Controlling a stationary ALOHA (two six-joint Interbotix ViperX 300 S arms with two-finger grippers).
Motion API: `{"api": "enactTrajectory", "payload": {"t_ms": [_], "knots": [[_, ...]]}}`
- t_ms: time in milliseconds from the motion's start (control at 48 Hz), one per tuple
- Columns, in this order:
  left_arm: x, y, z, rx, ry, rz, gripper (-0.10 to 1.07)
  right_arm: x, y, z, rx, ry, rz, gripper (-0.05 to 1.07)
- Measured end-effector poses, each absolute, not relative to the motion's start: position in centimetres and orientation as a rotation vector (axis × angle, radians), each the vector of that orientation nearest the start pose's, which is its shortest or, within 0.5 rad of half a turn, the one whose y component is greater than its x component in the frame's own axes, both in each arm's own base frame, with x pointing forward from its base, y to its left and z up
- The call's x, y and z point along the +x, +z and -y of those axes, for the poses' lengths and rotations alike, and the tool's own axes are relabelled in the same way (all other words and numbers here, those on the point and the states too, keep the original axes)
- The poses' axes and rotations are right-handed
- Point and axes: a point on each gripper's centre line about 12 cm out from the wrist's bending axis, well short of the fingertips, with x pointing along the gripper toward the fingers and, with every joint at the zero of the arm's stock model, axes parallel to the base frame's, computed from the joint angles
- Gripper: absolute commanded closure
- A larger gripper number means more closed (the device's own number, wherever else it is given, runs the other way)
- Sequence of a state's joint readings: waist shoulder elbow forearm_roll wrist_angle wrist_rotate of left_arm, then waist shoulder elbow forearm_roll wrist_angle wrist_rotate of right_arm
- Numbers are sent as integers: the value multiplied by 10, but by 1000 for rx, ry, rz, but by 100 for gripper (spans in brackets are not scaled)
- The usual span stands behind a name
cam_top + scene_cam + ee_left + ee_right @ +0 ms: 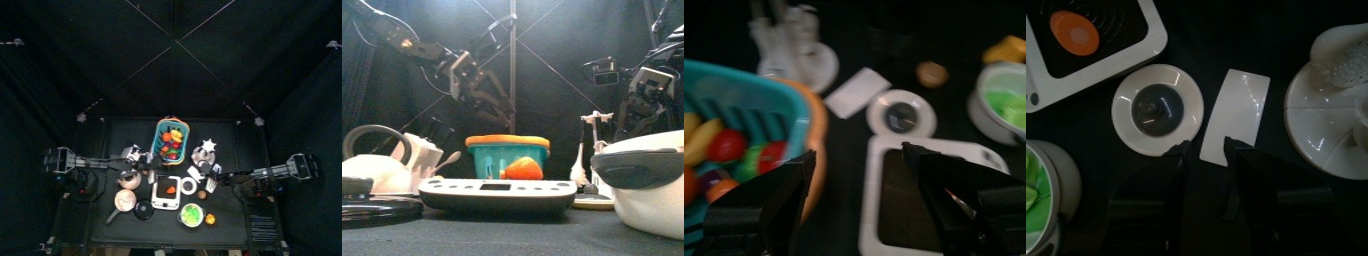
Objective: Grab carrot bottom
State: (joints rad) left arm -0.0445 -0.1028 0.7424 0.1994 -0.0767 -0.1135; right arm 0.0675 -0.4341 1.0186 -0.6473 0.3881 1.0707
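Landmark: the teal basket [171,140], standing at the table's [134,232] rear middle and filled with toy food.

Carrot: a piece lies on the scale. A slim yellow-orange piece [698,138] lies among the basket's contents in the left wrist view, but its identity is unclear.

Left gripper [855,185]: hovering at the basket's left-front rim, jaws apart, holding nothing.

Right gripper [1211,170]: in front of and right of the basket, above a white disc [1158,108] and a white card [1235,117]; jaws slightly apart, empty.

Scale [167,190]: in front of the basket, a tapered orange carrot piece on it.
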Motion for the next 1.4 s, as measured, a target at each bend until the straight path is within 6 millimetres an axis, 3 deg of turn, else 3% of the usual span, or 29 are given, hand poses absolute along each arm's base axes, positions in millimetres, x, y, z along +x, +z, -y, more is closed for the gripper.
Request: {"api": "enactTrajectory", "payload": {"t_ms": [125,417,958,1396], "knots": [[369,183,28,37,-86,-580,-3,252,170,10,295,-349,-830,30],[379,153,27,-141,-9,-651,-3,254,167,9,298,-352,-841,30],[403,120,29,-153,3,-657,-3,254,166,9,295,-353,-847,30],[408,110,28,-148,5,-673,3,254,165,9,296,-352,-849,30]]}}
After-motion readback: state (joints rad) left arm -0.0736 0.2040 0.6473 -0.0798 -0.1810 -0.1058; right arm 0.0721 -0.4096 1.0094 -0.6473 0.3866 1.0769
